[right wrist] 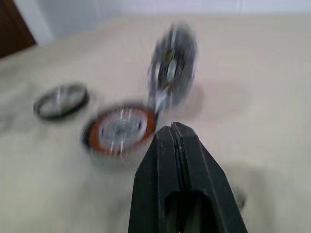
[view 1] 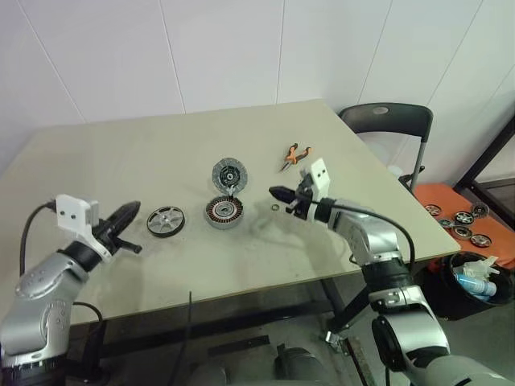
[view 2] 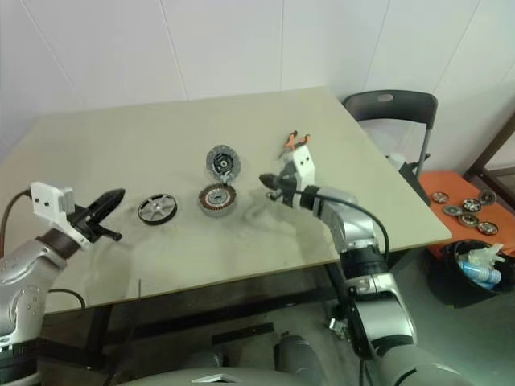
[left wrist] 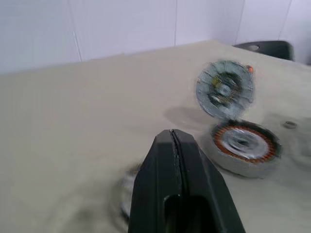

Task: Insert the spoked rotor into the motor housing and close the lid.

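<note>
Mid-table, well clear of every edge of the table [view 1: 96, 153]: housing [view 1: 224, 212] with copper windings upward, lid [view 1: 229, 174] standing tilted at its far rim, rotor [view 1: 166, 221] flat just to its left. Left gripper [view 1: 129, 213], fingers pressed shut and empty, near the rotor. Right gripper [view 1: 278, 193], likewise shut and empty, right of the housing. Orange pliers [view 1: 290, 155] farther back. Bare tabletop toward the near edge.

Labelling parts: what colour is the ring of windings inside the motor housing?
Copper-orange, clearest in the left wrist view: motor housing.
</note>
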Tool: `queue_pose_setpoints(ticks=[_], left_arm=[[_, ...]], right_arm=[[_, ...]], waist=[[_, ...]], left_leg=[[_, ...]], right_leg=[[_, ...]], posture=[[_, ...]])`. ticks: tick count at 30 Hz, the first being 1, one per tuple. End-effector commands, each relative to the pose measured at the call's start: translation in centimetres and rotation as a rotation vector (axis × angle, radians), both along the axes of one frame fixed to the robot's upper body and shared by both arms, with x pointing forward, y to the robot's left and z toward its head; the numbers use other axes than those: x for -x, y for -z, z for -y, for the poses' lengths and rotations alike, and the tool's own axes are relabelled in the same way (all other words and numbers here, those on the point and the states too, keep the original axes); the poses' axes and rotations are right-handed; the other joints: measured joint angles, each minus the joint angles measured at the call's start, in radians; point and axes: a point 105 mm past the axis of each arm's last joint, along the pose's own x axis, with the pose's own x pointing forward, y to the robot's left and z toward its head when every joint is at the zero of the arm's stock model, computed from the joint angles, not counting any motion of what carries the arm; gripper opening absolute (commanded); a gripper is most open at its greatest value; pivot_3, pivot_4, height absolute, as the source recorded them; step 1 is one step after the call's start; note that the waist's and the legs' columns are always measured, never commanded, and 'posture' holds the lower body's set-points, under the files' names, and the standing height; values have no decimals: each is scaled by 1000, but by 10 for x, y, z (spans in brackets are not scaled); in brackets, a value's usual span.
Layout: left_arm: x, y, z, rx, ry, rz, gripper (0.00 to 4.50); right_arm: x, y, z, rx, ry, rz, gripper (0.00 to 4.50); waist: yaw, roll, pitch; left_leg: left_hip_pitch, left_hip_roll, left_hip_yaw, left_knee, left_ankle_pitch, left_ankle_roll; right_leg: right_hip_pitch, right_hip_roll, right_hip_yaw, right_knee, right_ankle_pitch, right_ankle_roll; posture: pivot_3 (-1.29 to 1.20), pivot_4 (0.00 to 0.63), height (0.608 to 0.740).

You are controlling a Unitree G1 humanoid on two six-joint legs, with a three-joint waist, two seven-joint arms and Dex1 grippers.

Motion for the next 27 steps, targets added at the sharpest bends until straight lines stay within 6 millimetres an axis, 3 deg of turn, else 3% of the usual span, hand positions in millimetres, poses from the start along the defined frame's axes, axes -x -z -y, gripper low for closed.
queue_pose_setpoints(ticks=[1, 6, 10, 14, 16, 19, 27], left_arm=[[6, -16, 16, 17, 224, -32, 24], [-33, -32, -4, -67, 333, -122, 24], [-60, -46, -12, -125, 344, -111, 24], [-71, -51, -14, -133, 336, -87, 24], [-72, -49, -14, -143, 329, -83, 394], [-69, -47, -11, -111, 363, -89, 1226], [-55, -46, 2, -87, 515, -151, 3939]], right_arm=[[0, -48, -12, -116, -141, 50, 0], [-16, -90, -22, -113, -315, 66, 0], [-30, -107, -29, -92, -327, 105, 0], [-36, -113, -33, -114, -313, 128, 0], [-33, -106, -33, -78, -336, 143, 0], [-29, -98, -33, -75, -362, 142, 579], [-22, -103, -37, -120, -426, 108, 3239]], waist=[[0, 0, 1], [-1, 6, 7], [-4, 5, 6], [-10, 5, 6], [-11, 5, 6], [-11, 4, 6], [-10, 4, 6]], left_leg=[[0, 0, 0, 0, 0, 0], [4, -1, -1, 2, 4, 7], [9, -1, 0, -2, 5, 8], [-2, -1, 0, -2, 5, 8], [-9, 0, -2, -3, 5, 8], [-22, 0, -4, -2, 5, 8], [-23, -2, -3, 0, 5, 7]], right_leg=[[0, 0, 0, 0, 0, 0], [5, 4, -6, 1, -1, 0], [9, 3, -7, -1, -1, 0], [-2, 1, -5, -1, 2, -3], [-10, -1, -5, 0, 3, -3], [-24, -4, -4, 3, 3, -4], [-24, -5, -4, 4, 4, -2]], posture=[[0, 0, 740], [0, 0, 740], [0, 0, 740], [0, 0, 740], [0, 0, 740], [0, 0, 740], [0, 0, 740]])
